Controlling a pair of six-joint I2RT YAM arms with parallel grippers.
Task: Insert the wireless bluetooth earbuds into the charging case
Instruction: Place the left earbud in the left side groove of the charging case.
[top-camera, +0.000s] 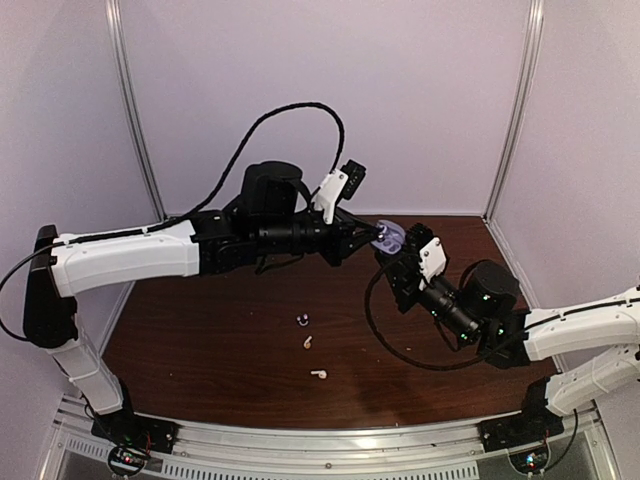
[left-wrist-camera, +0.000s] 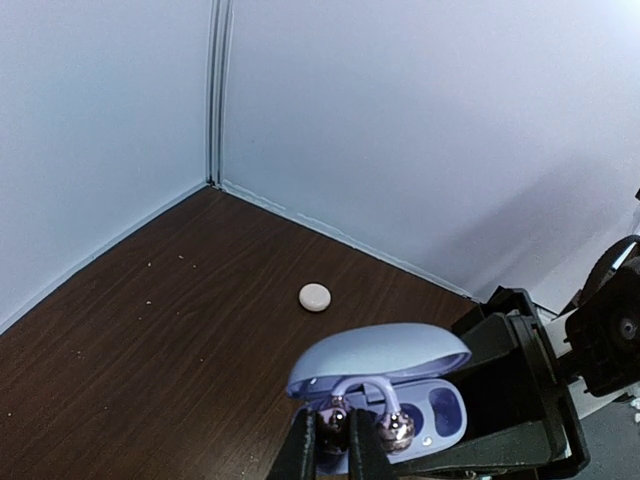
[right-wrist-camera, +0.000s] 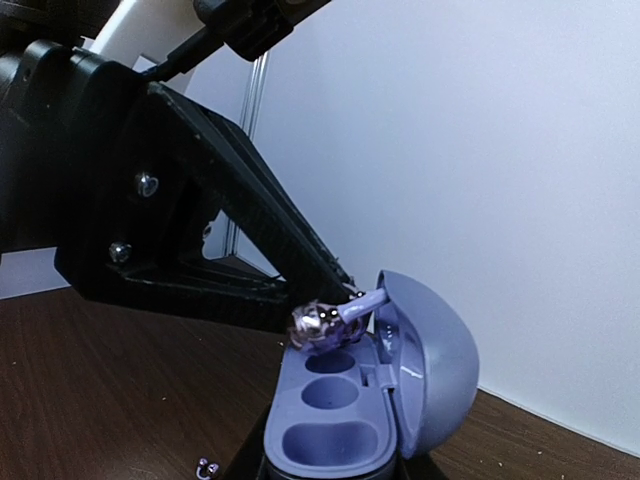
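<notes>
The lavender charging case (right-wrist-camera: 340, 430) stands open with its lid (right-wrist-camera: 430, 370) tipped back. My right gripper (top-camera: 398, 255) is shut on its base, its fingers mostly hidden beneath it. My left gripper (left-wrist-camera: 335, 440) is shut on a shiny purple earbud (left-wrist-camera: 338, 418) with a lavender loop. It holds this earbud just above the case's far socket (right-wrist-camera: 335, 362), under the lid. The other sockets look empty. Three loose earbuds lie on the table: a dark purple earbud (top-camera: 303, 319), a cream earbud (top-camera: 308, 342) and a white earbud (top-camera: 318, 374).
A small white disc (left-wrist-camera: 314, 297) lies on the brown table (top-camera: 200, 350) near the back corner. White walls (top-camera: 420, 100) close off the back and sides. Both arms meet at the back right, above the table.
</notes>
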